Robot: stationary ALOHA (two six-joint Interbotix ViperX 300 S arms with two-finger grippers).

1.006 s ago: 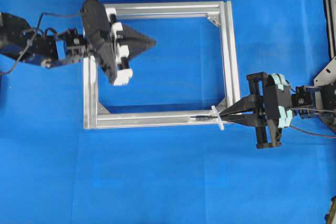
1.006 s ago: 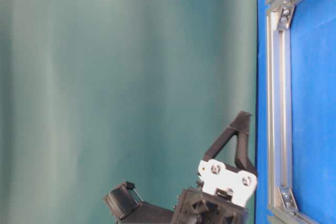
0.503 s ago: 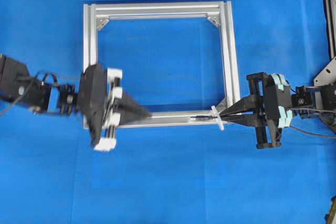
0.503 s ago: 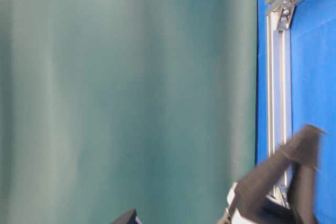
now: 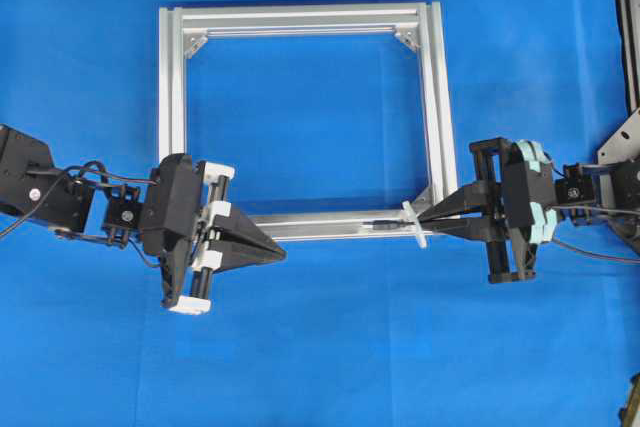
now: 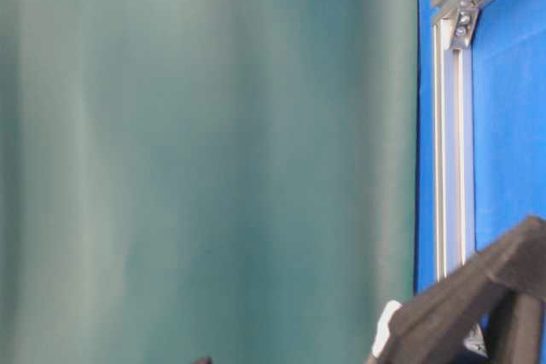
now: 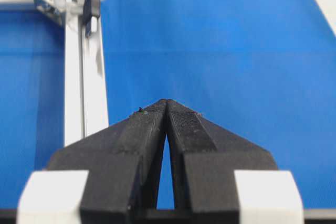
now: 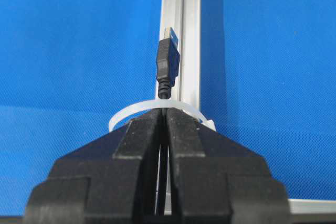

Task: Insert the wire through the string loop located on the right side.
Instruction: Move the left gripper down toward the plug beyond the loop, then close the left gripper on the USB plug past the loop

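Blue cloth is covering your bench (image 5: 330,347) in the overhead view, with the silver frame (image 5: 300,19) lying flat on it. Your right hand (image 5: 428,219) is sitting at the frame's lower right corner, pinched tight on the wire (image 5: 385,227), whose plug end is lying along the lower bar just past the string loop (image 5: 412,224). Your left hand (image 5: 281,253) is hanging just below the lower bar's left part, fingers pressed together and gripping nothing. At table level, you are getting mostly green backdrop, one frame bar (image 6: 452,142) standing upright in the picture, and a dark blurred part of the left hand at the bottom right. From the left wrist, the closed tips (image 7: 167,103) are hovering beside the bar, and the plug (image 7: 92,6) is showing far off at the top. From the right wrist, the hand (image 8: 165,113) is clamping the wire just behind the whitish loop (image 8: 126,115), and the plug (image 8: 168,61) is poking out beyond it over the bar.
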